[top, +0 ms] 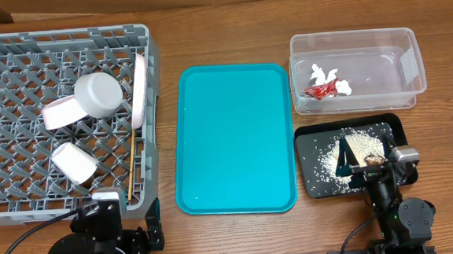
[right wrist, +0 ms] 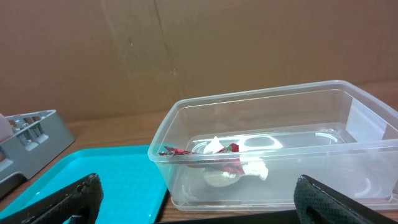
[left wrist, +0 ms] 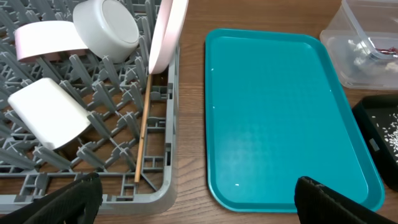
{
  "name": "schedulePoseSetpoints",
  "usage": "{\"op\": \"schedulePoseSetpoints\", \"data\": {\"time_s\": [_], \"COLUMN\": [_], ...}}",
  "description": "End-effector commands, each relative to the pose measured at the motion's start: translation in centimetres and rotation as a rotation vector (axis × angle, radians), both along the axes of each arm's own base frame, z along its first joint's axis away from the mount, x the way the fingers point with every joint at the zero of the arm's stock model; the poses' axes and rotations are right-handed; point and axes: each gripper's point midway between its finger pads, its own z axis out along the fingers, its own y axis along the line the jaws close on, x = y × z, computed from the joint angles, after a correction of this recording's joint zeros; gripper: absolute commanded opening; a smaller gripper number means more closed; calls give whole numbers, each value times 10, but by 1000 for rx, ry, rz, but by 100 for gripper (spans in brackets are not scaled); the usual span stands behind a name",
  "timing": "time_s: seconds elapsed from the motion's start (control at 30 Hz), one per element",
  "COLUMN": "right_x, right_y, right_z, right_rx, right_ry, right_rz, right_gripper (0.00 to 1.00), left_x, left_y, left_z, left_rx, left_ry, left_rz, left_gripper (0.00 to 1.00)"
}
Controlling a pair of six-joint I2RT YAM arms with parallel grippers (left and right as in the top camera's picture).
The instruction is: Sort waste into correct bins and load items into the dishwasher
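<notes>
The grey dish rack (top: 146,37) at the left holds an upturned grey-green bowl (top: 98,94), a pale pink bowl (top: 59,113) beside it, a white dish (top: 75,162), a pale dish on edge (left wrist: 168,34) and wooden chopsticks (left wrist: 144,121). The clear tub (top: 410,41) holds the red wrapper with white paper (top: 326,85), which also shows in the right wrist view (right wrist: 224,155). The black tray (top: 310,138) holds rice grains (top: 359,144) and a brown scrap (top: 374,160). My left gripper (left wrist: 199,205) is open and empty at the rack's front right corner. My right gripper (right wrist: 205,205) is open and empty over the black tray.
A large teal tray (top: 237,138) lies between the rack and the two bins, with nothing on it. A brown cardboard wall (right wrist: 186,50) stands behind the table. The rack's right wall sits close to the teal tray's left rim.
</notes>
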Motion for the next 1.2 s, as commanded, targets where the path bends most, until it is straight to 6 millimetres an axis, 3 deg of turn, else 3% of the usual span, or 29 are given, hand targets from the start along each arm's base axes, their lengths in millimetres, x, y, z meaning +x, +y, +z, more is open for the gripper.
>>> {"op": "schedulePoseSetpoints", "data": {"time_s": [0.0, 0.43, 0.57, 0.7, 0.73, 0.83, 1.0, 1.17], "right_x": [0, 0, 0, 0, 0, 0, 0, 0], "right_y": [-1, -1, -1, -1, -1, -1, -1, -1], "right_z": [-3, -3, -3, -3, -3, -3, -3, -3], "right_rx": [2, 2, 2, 2, 2, 2, 2, 2], "right_ry": [0, 0, 0, 0, 0, 0, 0, 0], "right_rz": [-7, -7, -7, -7, -7, -7, -7, -7], "right_gripper": [100, 100, 100, 100, 100, 100, 100, 100], "left_x": [-1, -1, 18, 44, 66, 85, 100, 102], "left_y": [-1, 0, -6, -13, -22, -27, -26, -21], "left_z": [1, -1, -9, -35, -47, -47, -45, -62], "left_rx": [12, 18, 18, -41, -86, -94, -82, -63], "left_ry": [-10, -11, -141, -284, -390, -506, -680, -629], "left_rz": [-18, -12, -50, -62, -93, -126, -125, -93], "left_gripper": [100, 100, 100, 100, 100, 100, 100, 100]}}
